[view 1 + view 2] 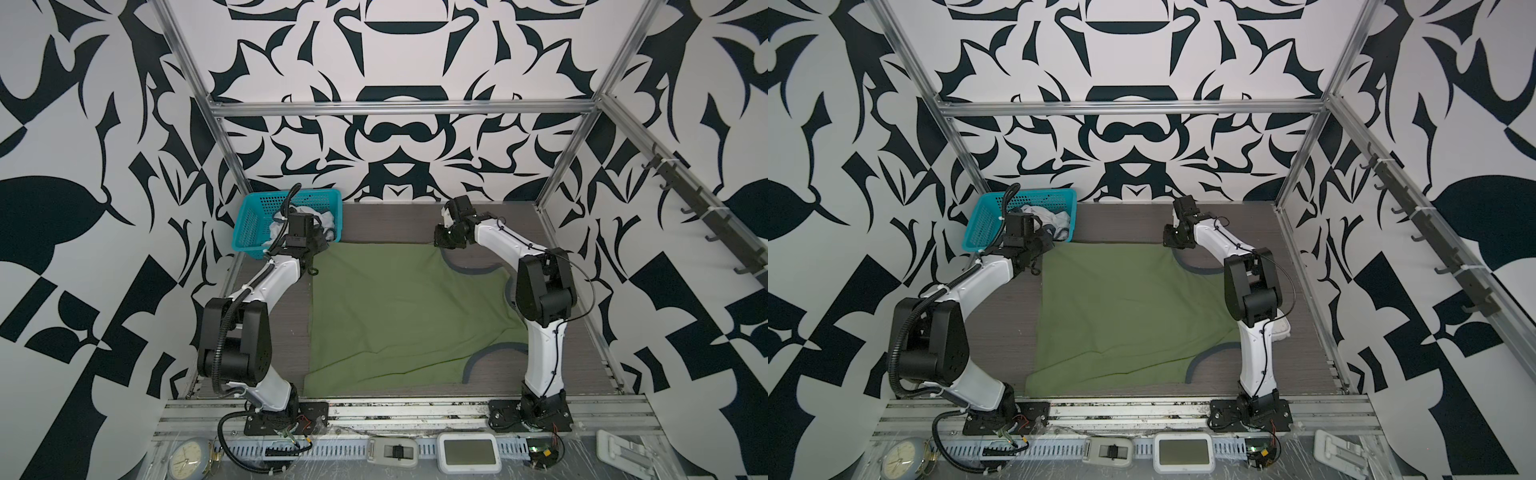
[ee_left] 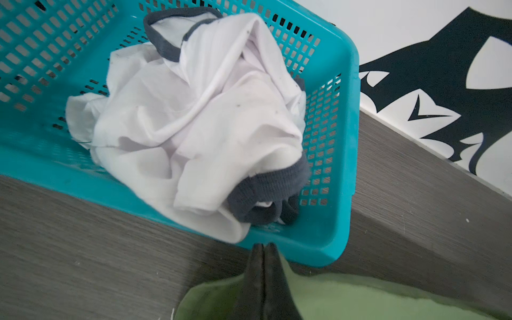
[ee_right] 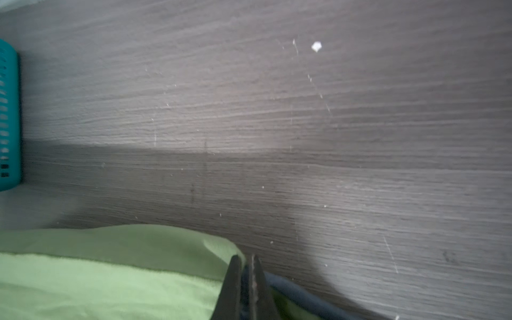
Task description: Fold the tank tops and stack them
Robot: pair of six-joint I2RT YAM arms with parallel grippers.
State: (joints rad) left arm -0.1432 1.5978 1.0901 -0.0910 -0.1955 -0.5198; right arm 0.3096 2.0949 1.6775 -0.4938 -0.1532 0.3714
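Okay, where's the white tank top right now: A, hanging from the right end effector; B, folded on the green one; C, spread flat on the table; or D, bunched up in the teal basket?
D: the white tank top sits crumpled inside the teal basket, apart from the green tank top spread on the table.

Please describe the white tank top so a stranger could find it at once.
At the far left corner of the table stands a teal mesh basket. The white tank top lies crumpled inside it, dark-trimmed, unlike the green tank top spread flat outside.
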